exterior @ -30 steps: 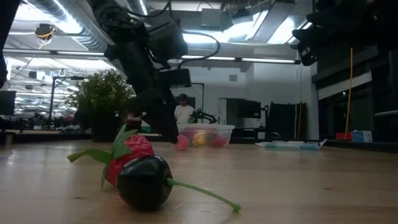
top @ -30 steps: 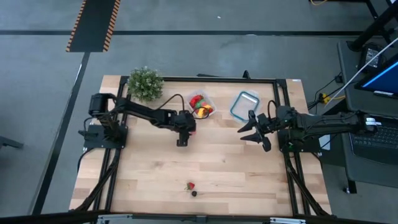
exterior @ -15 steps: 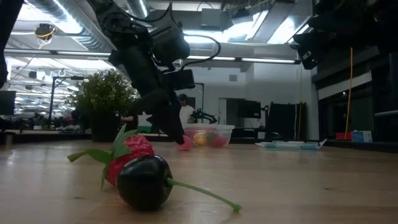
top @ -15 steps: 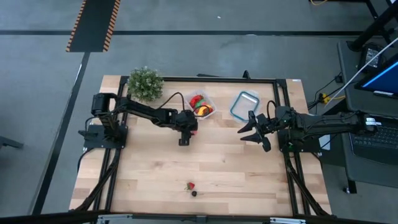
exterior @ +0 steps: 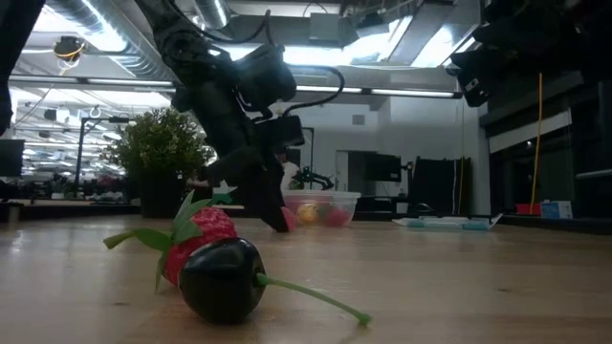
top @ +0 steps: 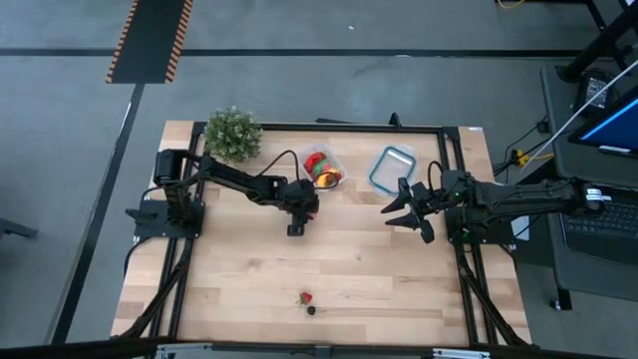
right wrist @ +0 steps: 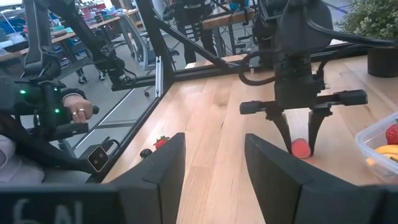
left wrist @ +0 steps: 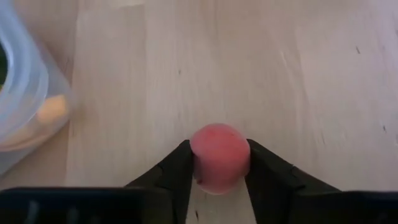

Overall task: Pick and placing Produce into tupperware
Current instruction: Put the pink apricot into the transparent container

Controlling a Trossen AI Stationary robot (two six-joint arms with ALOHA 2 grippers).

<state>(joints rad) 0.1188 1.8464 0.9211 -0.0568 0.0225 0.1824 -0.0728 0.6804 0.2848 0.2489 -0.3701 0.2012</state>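
A: What fills the high view?

B: The wooden table [top: 329, 269], mid-frame. The left arm [top: 234, 180] reaches from its base at the left edge toward the upper centre, elbow bent, wrist turned down. The right arm [top: 518, 199] lies level along the right side, well apart from the work.

A: And the pincers?

B: The left pincer [left wrist: 219, 163] is closed on a small round red piece of produce [left wrist: 219, 157]; the left wrist view shows both dark fingers [left wrist: 171, 177] pressing its sides just above the wood. The right pincer [top: 404, 209] hangs spread wide, holding nothing.

A: Where is the tupperware?

B: The tupperware [top: 323, 169] sits in the upper centre of the high view, just right of the left pincer, with red and yellow pieces inside. A blue-rimmed lid [top: 390, 168] lies to its right, a potted plant [top: 232, 134] at the upper left.

A: Anything one view shows that others miss?

B: The right wrist view shows the left pincer from the front, its tips pointing straight down around the red ball, and a person's hand [right wrist: 79, 112] at the left edge. The low view shows a strawberry [exterior: 199, 235] and a dark cherry [exterior: 222, 278] touching in the foreground; from above they are only specks low in the frame.
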